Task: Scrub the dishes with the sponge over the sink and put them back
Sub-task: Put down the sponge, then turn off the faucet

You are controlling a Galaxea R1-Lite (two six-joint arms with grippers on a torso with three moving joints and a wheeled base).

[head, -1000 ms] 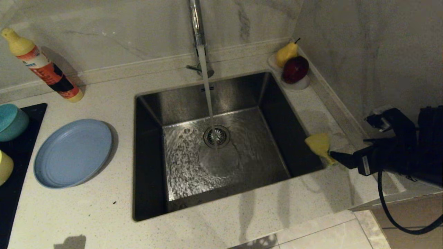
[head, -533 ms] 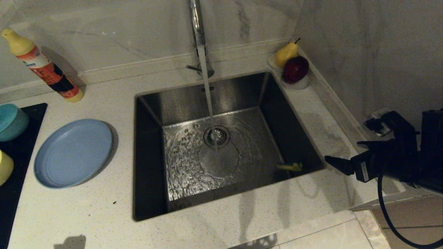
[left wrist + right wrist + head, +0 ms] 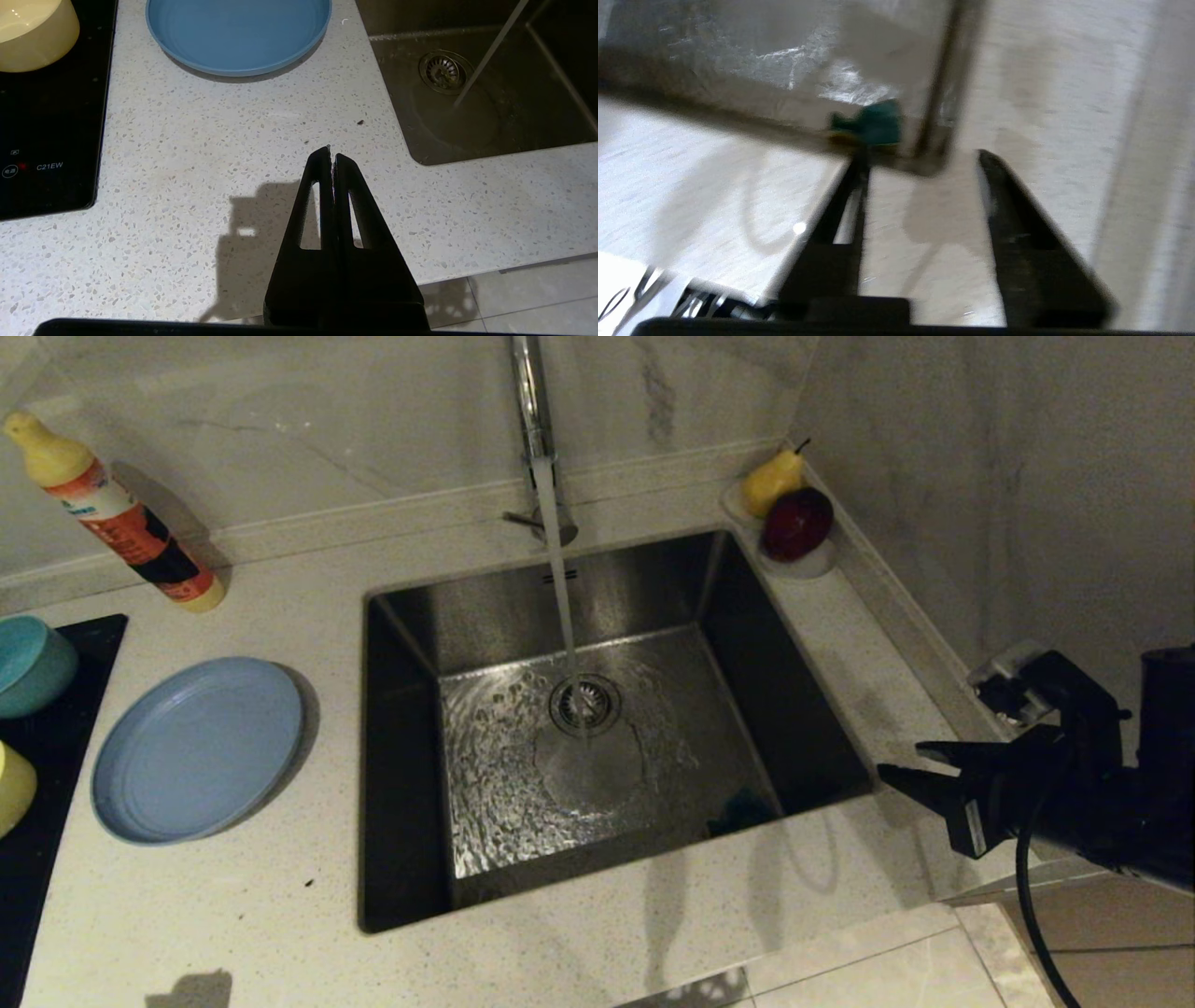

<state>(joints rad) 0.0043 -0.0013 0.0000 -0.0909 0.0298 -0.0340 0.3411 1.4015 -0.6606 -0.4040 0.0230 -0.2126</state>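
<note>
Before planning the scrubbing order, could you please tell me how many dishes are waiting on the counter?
3, all left of the sink: the light-blue plate on the counter, and the teal-blue bowl and pale yellow bowl on the black cooktop, both cut off by the frame edge.

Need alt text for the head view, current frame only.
A steel sink with its tap running onto the drain; the sponge lies green face up on the basin floor near the front right corner. The right hand hovers empty, jaws apart, over the counter right of the sink. A light-blue plate sits on the left.
</note>
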